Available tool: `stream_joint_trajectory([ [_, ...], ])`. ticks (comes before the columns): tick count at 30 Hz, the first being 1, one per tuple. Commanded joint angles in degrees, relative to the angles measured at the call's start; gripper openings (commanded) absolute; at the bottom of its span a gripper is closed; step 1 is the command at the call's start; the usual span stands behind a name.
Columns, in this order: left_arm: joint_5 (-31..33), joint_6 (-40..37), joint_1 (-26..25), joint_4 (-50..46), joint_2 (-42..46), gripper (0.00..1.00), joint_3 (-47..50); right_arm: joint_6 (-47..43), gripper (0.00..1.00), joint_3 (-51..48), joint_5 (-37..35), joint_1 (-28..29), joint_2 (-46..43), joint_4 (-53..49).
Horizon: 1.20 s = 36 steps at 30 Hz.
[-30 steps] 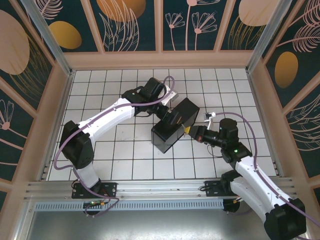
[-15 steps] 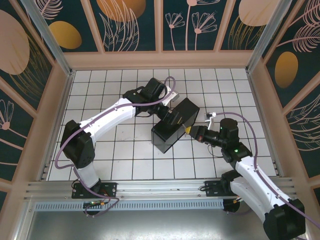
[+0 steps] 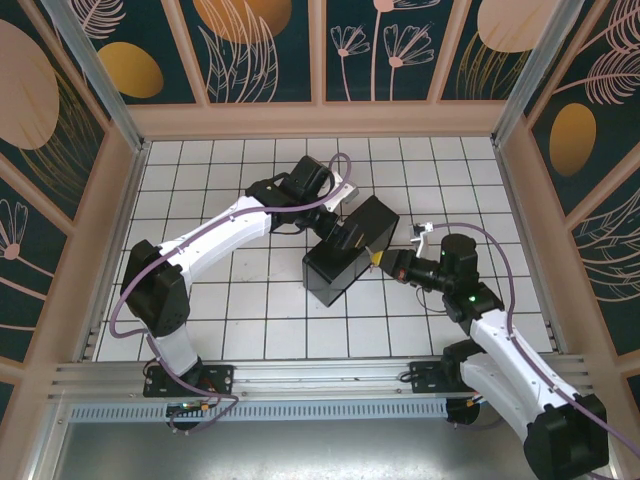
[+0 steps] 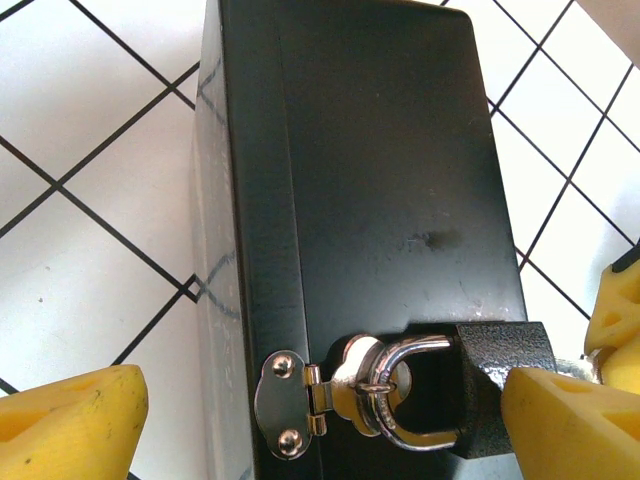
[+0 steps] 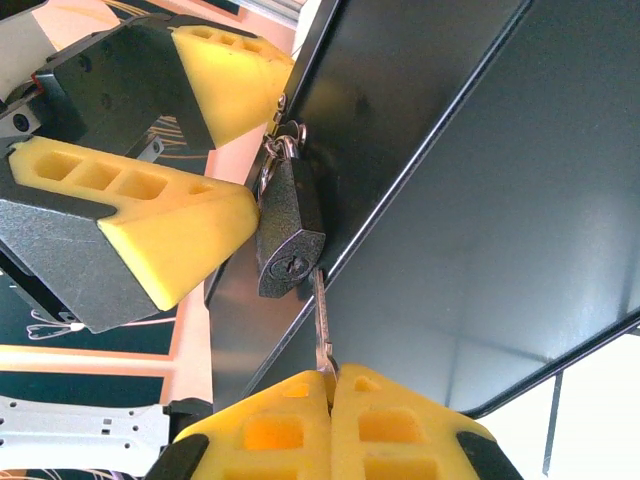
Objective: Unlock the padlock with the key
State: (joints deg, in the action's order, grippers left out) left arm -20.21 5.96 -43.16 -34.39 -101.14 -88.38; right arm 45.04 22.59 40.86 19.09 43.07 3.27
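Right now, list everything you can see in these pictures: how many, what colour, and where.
box: one, black, mid-table between the two grippers.
hasp: one, silver, on the box's edge.
padlock: one, dark grey with a silver shackle, hanging through the hasp.
key: one, silver, its tip at the padlock's keyhole end.
table: one, white tiles with dark lines, under the box.
wall panels: several, dark teal with gold and pink plants, around the table.
left gripper: one, yellow fingers, open, flanking the padlock.
right gripper: one, yellow fingers, shut on the key.
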Motion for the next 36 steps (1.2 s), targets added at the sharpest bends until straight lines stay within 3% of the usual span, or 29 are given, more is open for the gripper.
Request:
stream_joint_trajectory([
  [1, 1.7, -1.4, -0.2, -1.0, -1.2, 0.91, 1.6, -1.3, 0.05, 2.4, 1.7, -0.4, -0.1, 2.7],
  [26, 1.7, -2.1, -0.2, -0.9, -0.5, 0.89, 2.8, -1.6, 0.05, 1.8, 3.5, -1.2, 3.0, 6.1],
  [36, 1.3, -4.1, -0.2, -1.3, -1.0, 0.88, 3.0, -0.1, 0.05, 1.5, 11.0, -3.7, 5.7, 9.7],
])
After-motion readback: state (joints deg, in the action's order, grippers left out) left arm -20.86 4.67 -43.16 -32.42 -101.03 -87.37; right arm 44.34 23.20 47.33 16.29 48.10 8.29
